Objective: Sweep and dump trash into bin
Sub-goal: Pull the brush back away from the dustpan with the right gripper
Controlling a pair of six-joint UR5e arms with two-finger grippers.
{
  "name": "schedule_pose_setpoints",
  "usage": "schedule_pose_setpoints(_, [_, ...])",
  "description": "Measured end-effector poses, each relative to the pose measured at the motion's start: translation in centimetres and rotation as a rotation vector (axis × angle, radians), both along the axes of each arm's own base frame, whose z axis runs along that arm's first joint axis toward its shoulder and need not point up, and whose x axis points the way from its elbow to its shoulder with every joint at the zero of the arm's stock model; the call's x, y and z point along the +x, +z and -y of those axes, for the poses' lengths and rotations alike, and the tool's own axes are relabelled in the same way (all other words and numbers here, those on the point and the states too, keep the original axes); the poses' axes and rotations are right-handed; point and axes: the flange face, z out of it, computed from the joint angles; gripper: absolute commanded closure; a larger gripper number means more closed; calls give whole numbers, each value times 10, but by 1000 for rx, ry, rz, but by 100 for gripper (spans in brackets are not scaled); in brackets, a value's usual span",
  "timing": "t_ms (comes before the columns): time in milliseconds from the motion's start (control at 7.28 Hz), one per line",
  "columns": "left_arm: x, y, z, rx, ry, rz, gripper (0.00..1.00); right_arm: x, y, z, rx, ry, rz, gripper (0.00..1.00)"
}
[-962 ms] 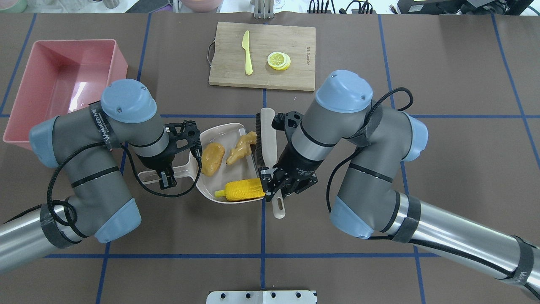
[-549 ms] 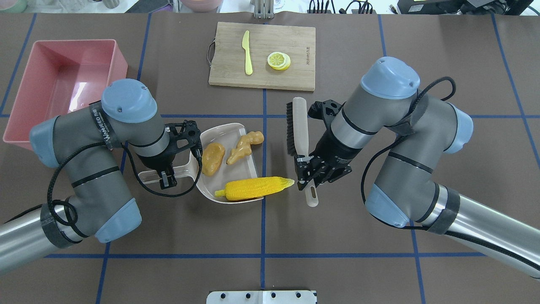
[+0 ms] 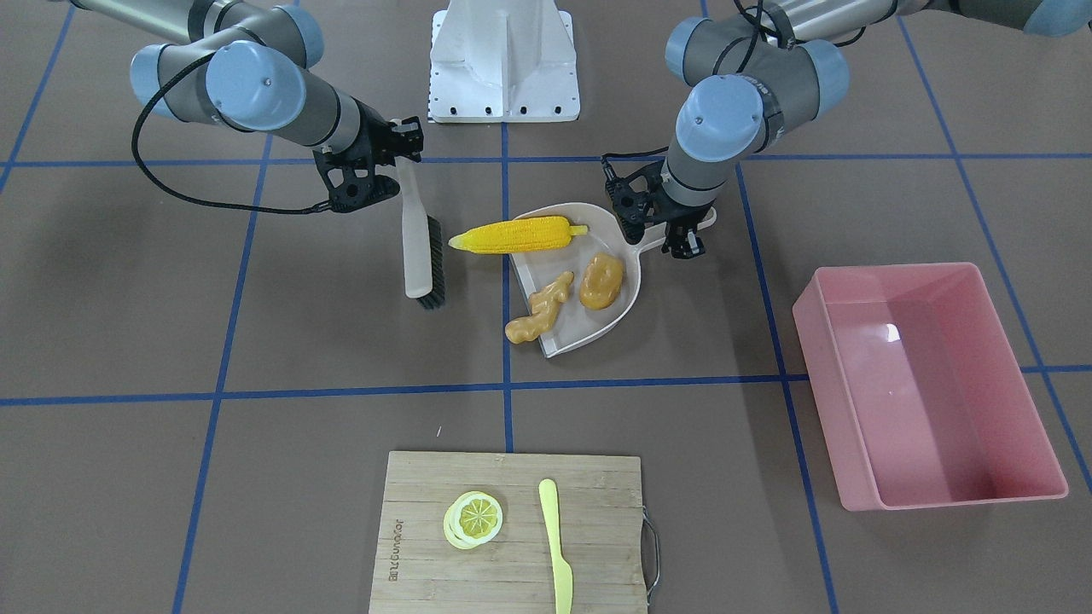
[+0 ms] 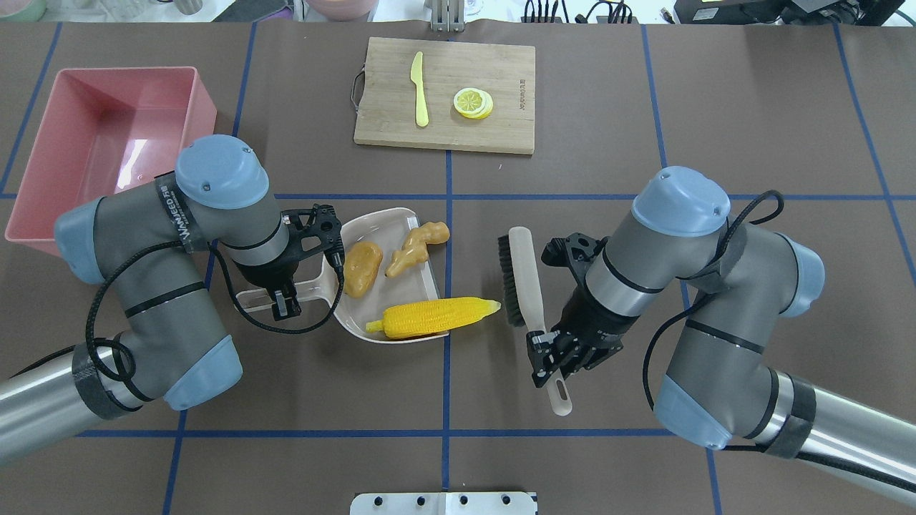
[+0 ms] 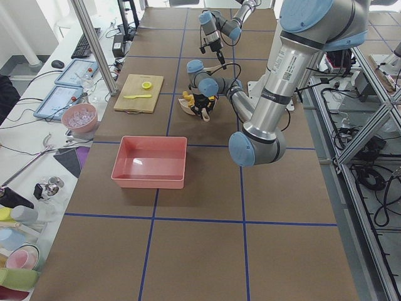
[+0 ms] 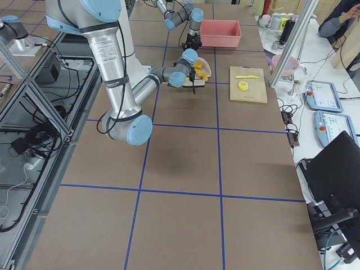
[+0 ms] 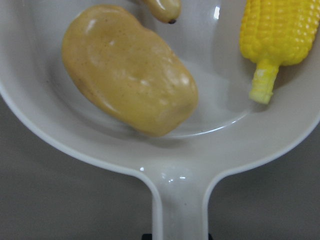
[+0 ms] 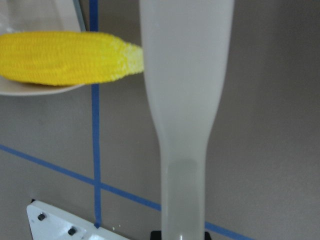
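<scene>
We were nearly done sweeping: our left tool (image 4: 284, 306) gripped the dustpan (image 4: 411, 279), our right tool (image 4: 549, 360) the brush (image 4: 522, 279). The corn (image 4: 429, 317) overhung the lip, so we judged it needed pushing in

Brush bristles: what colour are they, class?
The bristles are black, clearest in the overhead exterior view.

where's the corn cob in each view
exterior front-facing: corn cob at centre, on dustpan rim
overhead exterior: centre, tip past the rim
exterior left: too small to tell
exterior right: too small to tell
left wrist-mounted: top right
right wrist-mounted: upper left
shared landmark: the dustpan
</scene>
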Motion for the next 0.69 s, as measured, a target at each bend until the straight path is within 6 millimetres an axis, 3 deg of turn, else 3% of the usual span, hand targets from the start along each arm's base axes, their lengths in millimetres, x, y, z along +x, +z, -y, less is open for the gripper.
schedule_pose_setpoints(275, [0, 1, 0, -1, -1, 1, 100, -3, 6, -33, -10, -42, -10, 100])
schedule_pose_setpoints(687, [0, 2, 0, -2, 0, 2, 100, -25, 14, -47, 5, -51, -43, 100])
